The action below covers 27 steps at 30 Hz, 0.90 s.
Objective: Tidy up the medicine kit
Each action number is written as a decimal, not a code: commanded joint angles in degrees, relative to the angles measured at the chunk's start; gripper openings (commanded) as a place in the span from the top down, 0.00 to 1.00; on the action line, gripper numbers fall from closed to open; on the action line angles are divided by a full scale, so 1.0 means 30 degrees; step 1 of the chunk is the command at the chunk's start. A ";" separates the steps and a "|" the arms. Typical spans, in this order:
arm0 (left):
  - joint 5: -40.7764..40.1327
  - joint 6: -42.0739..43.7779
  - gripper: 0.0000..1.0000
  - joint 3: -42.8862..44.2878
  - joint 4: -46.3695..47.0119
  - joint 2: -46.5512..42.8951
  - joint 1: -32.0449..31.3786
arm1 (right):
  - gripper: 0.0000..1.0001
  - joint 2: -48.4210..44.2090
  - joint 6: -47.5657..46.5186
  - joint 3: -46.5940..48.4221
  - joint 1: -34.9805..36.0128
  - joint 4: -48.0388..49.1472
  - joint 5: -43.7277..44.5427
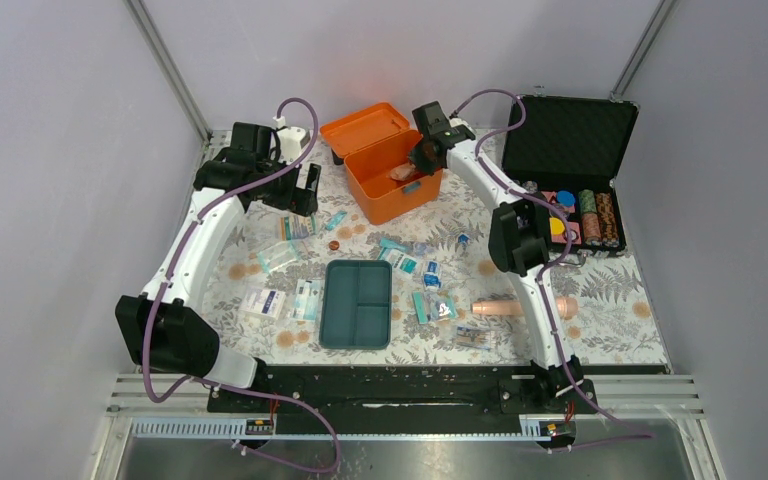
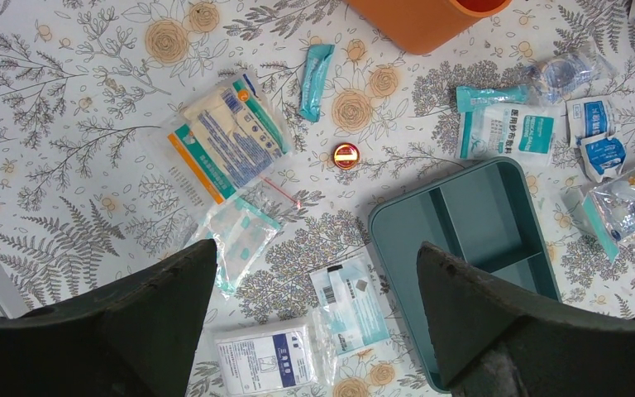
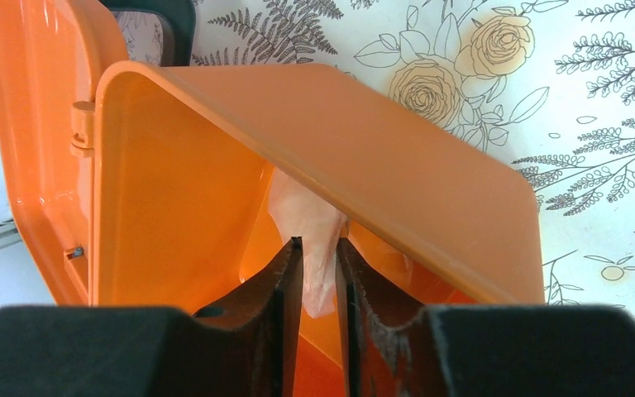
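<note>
The orange box point(image 1: 392, 198) stands open at the far middle of the flowered surface point(image 1: 610, 290), its lid point(image 1: 365, 128) thrown back. The right claw point(image 3: 319, 246) reaches inside the box, its fingers narrowly apart with a clear pouch point(image 3: 307, 207) between them; I cannot tell whether they pinch it. The left claw point(image 2: 316, 252) hangs spread wide and empty above loose packets point(image 2: 227, 141). The teal tray point(image 1: 357, 303) lies near the front edge, outside the box, with packets on both sides.
</note>
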 commanded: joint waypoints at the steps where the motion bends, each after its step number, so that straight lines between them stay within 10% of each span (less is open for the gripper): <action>1: -0.0101 0.0083 0.10 0.0333 0.0413 -0.0144 0.0081 | 0.70 -0.0567 0.0310 0.0588 0.0047 -0.0015 0.0951; 18: -0.1972 -0.2138 0.09 -0.0269 0.2603 0.1738 0.0109 | 0.65 -0.6551 -0.1277 -0.2772 0.0050 -0.0718 0.1369; 27: -0.4781 -0.5176 0.11 -0.0386 0.1702 0.3991 0.1856 | 0.48 -1.0147 -1.0770 -0.6129 -0.0793 0.2494 -0.4730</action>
